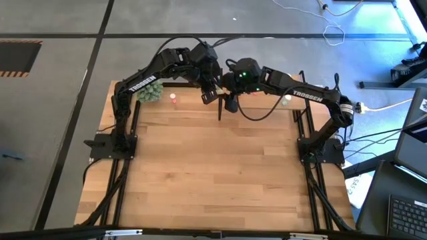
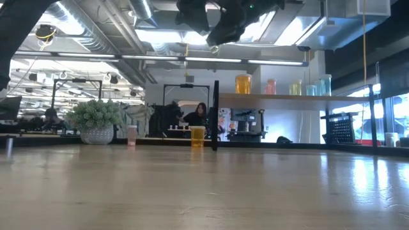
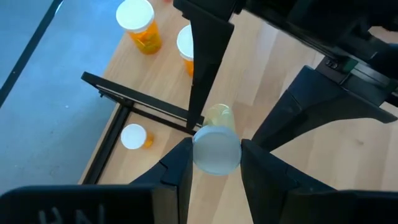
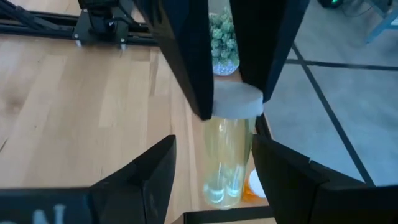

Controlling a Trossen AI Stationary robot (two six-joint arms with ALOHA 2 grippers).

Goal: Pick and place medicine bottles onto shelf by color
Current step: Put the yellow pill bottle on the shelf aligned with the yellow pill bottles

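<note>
High view: both dark arms meet over the table's [image 1: 213, 173] far edge, above the shelf [image 2: 287, 98]. The left gripper [image 3: 214, 163] clamps a yellowish bottle [image 3: 217, 144] by its pale cap, held up in the air. The right gripper [image 4: 211, 165] stands open just beside it, fingers either side of the bottle's body, not touching. Below them, an orange bottle [image 2: 197, 135] and a pink bottle [image 2: 131, 135] stand near the plant ball [image 2: 97, 120].
</note>
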